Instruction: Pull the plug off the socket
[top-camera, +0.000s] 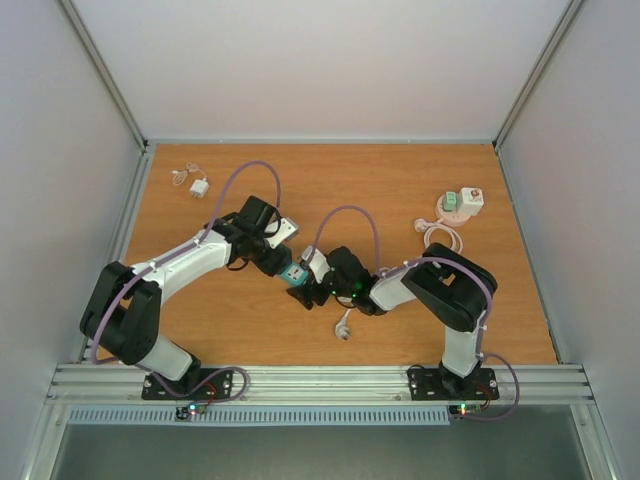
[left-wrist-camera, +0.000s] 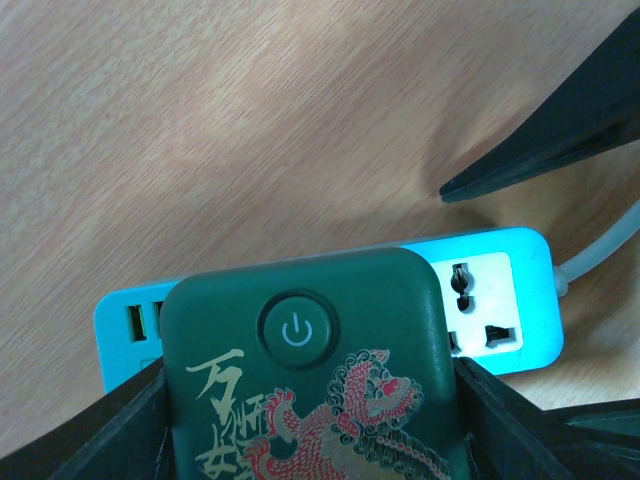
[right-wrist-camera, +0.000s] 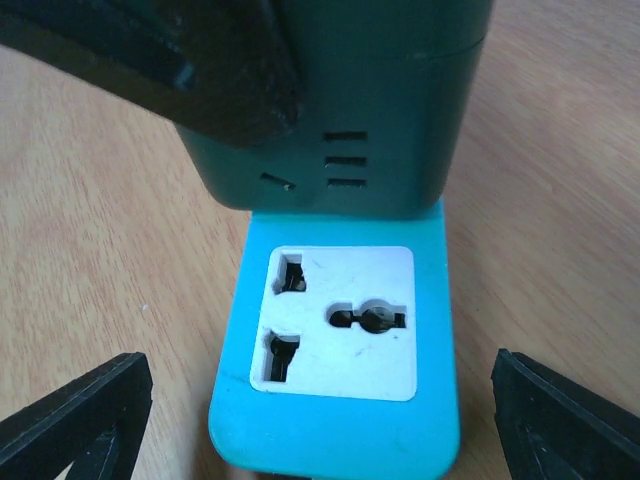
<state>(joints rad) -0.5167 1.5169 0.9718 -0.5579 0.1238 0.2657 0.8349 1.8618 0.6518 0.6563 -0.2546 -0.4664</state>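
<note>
Near the middle of the wood-grain surface (top-camera: 400, 180), your left pincer (left-wrist-camera: 310, 405) pinches a dark green, round-cornered plug (left-wrist-camera: 300, 300) seated on a smooth blue socket strip (right-wrist-camera: 340, 425). The strip's long axis points toward your right pincer (top-camera: 312, 287), spread astride its end.

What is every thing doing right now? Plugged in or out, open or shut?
green plug: plugged into the blue strip, gripped.
blue strip: flat on the table, end socket empty.
left gripper: shut on the green plug.
right gripper: open, straddling the blue strip's end.
white charger: loose, unplugged.
</note>
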